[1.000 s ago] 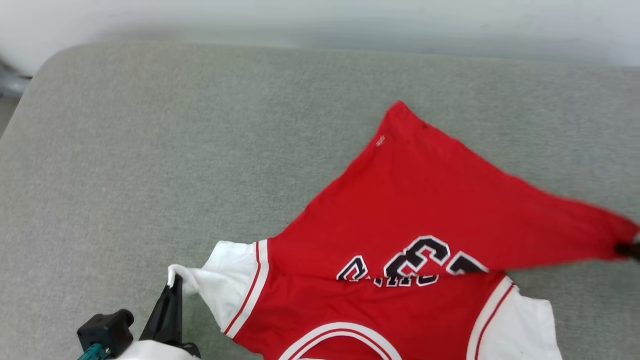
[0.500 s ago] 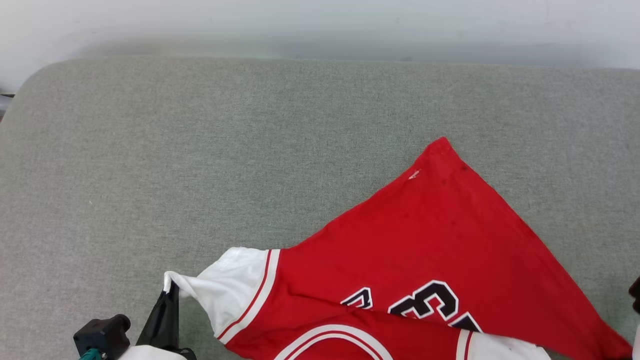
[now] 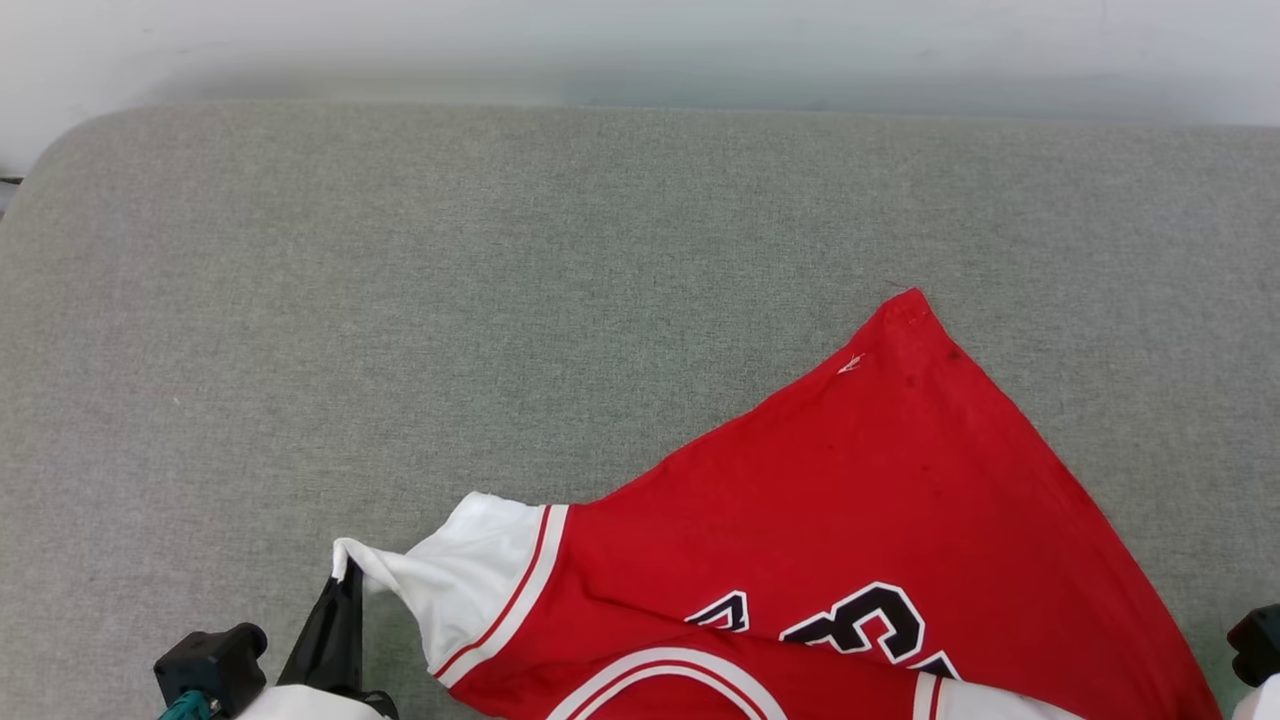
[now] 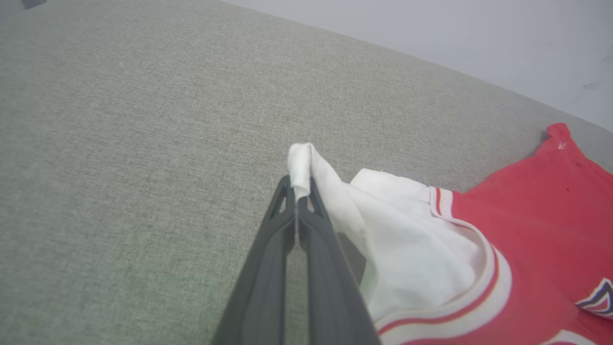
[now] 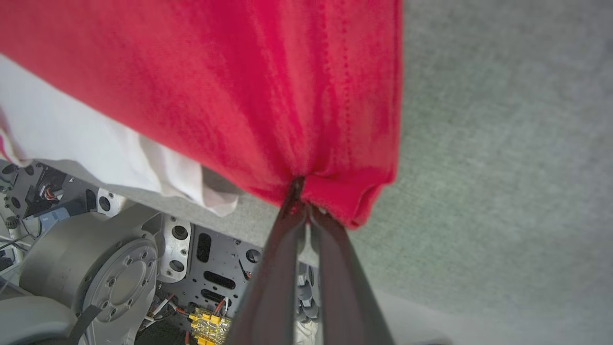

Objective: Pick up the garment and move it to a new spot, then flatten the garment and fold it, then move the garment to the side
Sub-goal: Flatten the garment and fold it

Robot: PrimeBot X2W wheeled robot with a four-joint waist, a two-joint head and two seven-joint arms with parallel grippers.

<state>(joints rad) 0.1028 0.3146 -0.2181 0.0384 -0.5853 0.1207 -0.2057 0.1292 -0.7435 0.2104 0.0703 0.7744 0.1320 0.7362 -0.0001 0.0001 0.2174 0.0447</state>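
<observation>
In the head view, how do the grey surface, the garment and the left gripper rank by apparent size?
1. the grey surface, largest
2. the garment
3. the left gripper, smallest, even though it is nearest the camera

A wide bench covered in grey-green woven fabric takes up most of the head view, its weave fine and even with a faint mottling. Its far left corner is rounded and looks softly padded (the edge curves down rather than breaking sharply). Behind it stands a plain pale wall, white to light grey, with a few faint scuffs in the left wrist view. Where bench and wall meet, a soft greyish shadow runs along the back edge. Beyond the rounded corner, a darker sliver shows at the picture's left edge, too small to tell. The light is even and diffuse.
</observation>
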